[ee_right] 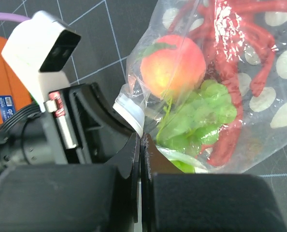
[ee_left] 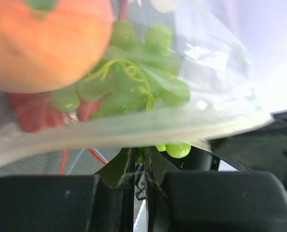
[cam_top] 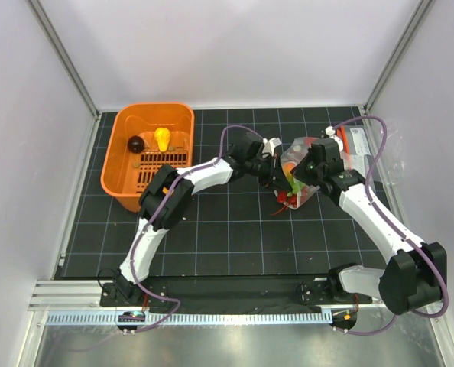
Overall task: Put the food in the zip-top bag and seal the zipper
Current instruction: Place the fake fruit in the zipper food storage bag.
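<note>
While both arms reached over the black gridded mat (cam_top: 235,237), the orange basket (cam_top: 116,164) sat at far left, holding a dark ball (cam_top: 136,144) and a yellow toy (cam_top: 162,139).

Left gripper (ee_left: 139,164): jaws narrow, nearly together. The zipper (ee_left: 134,128) ran as a pale band across its fingertips; the grip appeared to be on the grapes at that mouth edge. The pinch point itself was blurred.

Zip-top bag (cam_top: 302,191): clear, white-dotted, located right of mat centre, between the two grippers and touching both.

Contents, all behind the film:
- round peach-orange fruit (ee_right: 172,65), nearest the left gripper
- green grape bunch (ee_right: 201,116), directly under and against the fruit
- red lobster (ee_right: 230,43), legs spread across the dotted side and curving down around the grapes

A few grapes bulged below the zipper band in the left wrist view.

Right gripper (ee_right: 140,145): jaws pressed fully together, with the bag's edge meeting their tips just below the strip end. The left gripper's finger was close beside it.

Flat clear packets (cam_top: 361,141) lay at the mat's far right edge, beyond the right arm.
</note>
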Tool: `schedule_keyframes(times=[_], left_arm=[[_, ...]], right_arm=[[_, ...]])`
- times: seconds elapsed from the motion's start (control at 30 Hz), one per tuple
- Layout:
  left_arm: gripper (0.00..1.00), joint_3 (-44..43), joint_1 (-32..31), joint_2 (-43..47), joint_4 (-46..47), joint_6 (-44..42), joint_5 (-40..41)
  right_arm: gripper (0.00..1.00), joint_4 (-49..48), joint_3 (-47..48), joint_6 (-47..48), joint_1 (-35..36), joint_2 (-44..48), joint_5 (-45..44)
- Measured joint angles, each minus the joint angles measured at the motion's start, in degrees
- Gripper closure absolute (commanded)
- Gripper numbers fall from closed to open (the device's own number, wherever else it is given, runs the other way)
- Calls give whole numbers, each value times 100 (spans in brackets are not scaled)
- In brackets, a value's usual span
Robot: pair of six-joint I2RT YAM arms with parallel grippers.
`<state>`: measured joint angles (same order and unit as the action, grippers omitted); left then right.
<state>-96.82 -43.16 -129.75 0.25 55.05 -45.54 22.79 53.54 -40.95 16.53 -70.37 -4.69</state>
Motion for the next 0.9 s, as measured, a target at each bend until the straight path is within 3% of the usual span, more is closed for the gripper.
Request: schedule_keyframes(times=[0.57, 0.83, 0.9], left_arm=[[100, -181, 225, -48, -376, -433, 407], [100, -938, -166, -264, -498, -448, 503], [95, -1023, -291, -339, -505, -463, 564]], right_arm=[[99, 511, -306, 315, 2, 476, -107], [99, 319, -330, 284, 2, 435, 44], [99, 264, -328, 260, 0, 398, 48]])
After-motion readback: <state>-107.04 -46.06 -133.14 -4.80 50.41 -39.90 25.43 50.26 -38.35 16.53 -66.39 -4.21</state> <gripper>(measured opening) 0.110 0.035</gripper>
